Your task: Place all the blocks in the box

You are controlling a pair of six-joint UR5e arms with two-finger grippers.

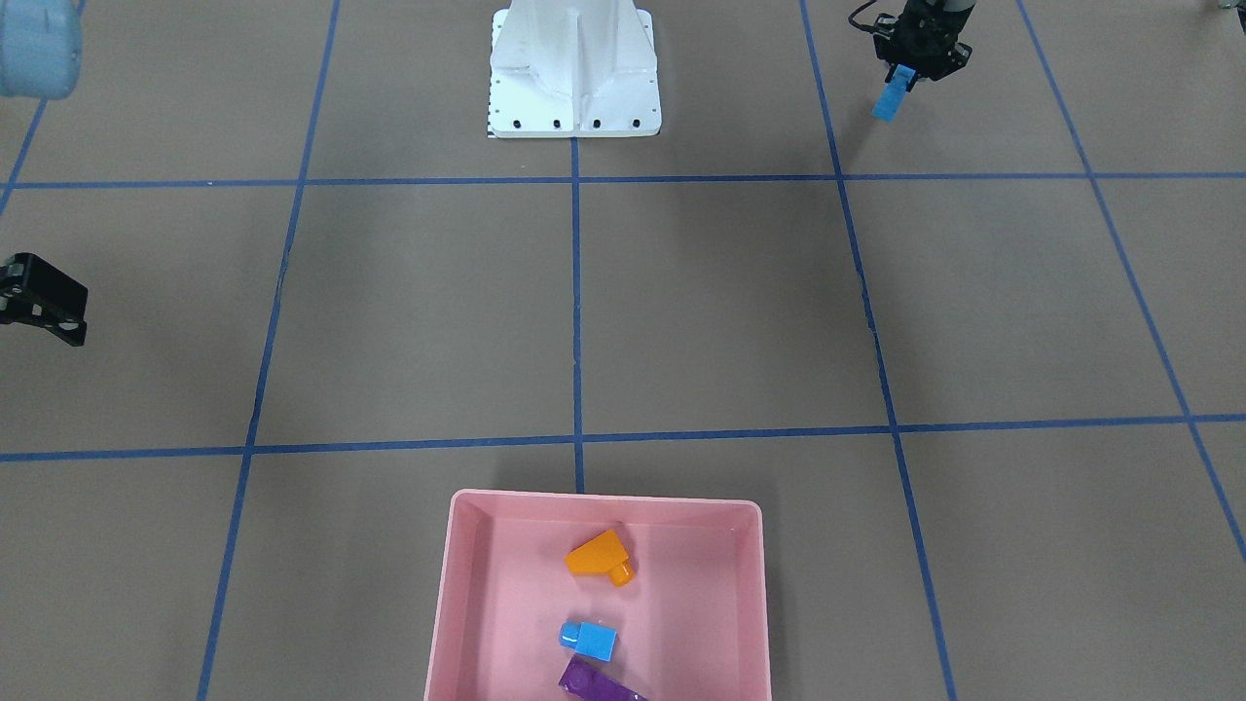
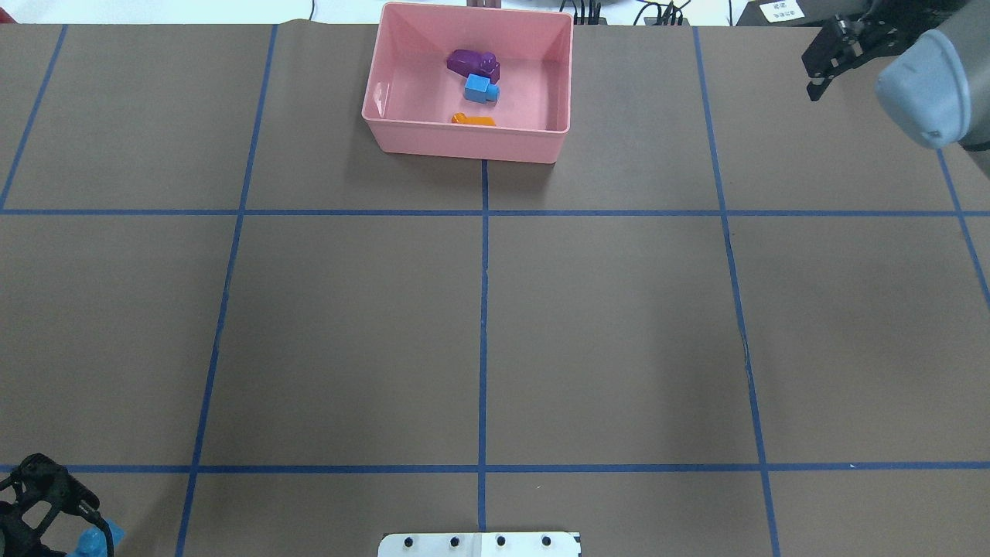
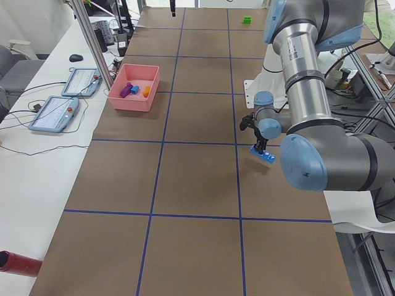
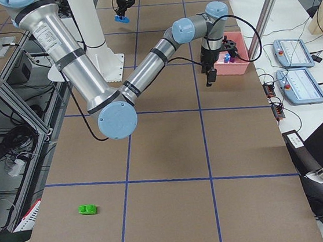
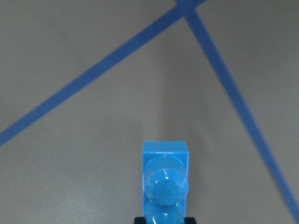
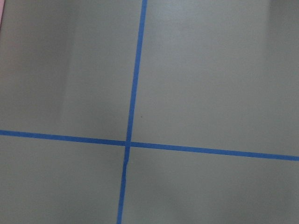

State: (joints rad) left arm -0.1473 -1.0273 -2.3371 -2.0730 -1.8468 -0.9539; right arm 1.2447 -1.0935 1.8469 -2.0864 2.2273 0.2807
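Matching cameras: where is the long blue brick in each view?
Front-facing: long blue brick top right.
Overhead: brick bottom left corner.
Exterior left: brick centre right.
Exterior right: brick upper left.
Left wrist: brick bottom centre.
Right wrist: not in it.
Shared landmark: pink box.

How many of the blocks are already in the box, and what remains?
Done: the orange brick, small blue cube and purple brick lie inside the box. In hand: the left gripper holds the long blue bar, far from the box. Left: the green brick lies on the table, untouched.

Blue tape cross (image 6: 127, 143) on brown table (image 6: 210, 79)
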